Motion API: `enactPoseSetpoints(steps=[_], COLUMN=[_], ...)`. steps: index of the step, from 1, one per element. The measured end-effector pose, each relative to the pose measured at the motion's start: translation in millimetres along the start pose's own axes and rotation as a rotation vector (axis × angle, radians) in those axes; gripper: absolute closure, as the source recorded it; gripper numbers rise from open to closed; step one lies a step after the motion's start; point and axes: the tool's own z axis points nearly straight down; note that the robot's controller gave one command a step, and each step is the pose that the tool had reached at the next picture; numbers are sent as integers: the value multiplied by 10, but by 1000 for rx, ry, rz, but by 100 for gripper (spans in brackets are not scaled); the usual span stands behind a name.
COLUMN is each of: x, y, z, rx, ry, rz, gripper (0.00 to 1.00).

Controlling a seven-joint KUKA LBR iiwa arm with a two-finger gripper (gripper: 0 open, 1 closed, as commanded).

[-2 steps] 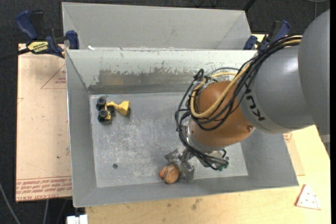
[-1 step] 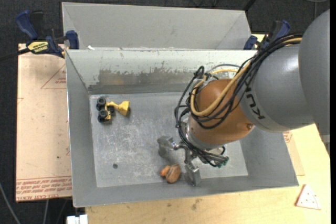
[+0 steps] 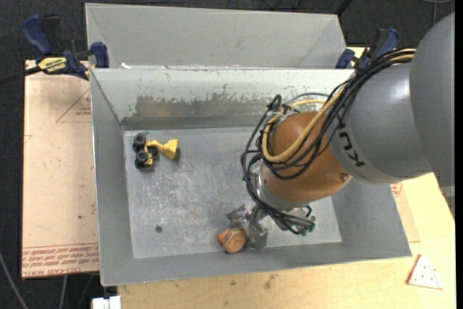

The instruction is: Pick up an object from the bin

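Observation:
My gripper (image 3: 248,225) is low in the bin near its front edge, below the orange cover on the wrist. Its metal fingers reach down toward a small round brown-orange object (image 3: 233,241) that lies on the bin floor just left of and below them. Whether the fingers touch it is unclear. A yellow toy vehicle with black wheels (image 3: 153,151) lies at the back left of the bin floor, far from the gripper.
The arm and its cables cover the right half of the bin. A tiny dark speck (image 3: 158,229) lies on the floor at front left. Sloped grey walls ring the floor.

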Motion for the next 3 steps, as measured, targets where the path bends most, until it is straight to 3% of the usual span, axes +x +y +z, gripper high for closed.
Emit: enactPoseSetpoints(steps=[1, 2, 3], x=[-49, -49, -169], y=[-21, -21, 112], z=[-27, -28, -12], rx=[7, 7, 5], ry=[-19, -19, -7], rz=[0, 0, -36], gripper=[0, 0, 0])
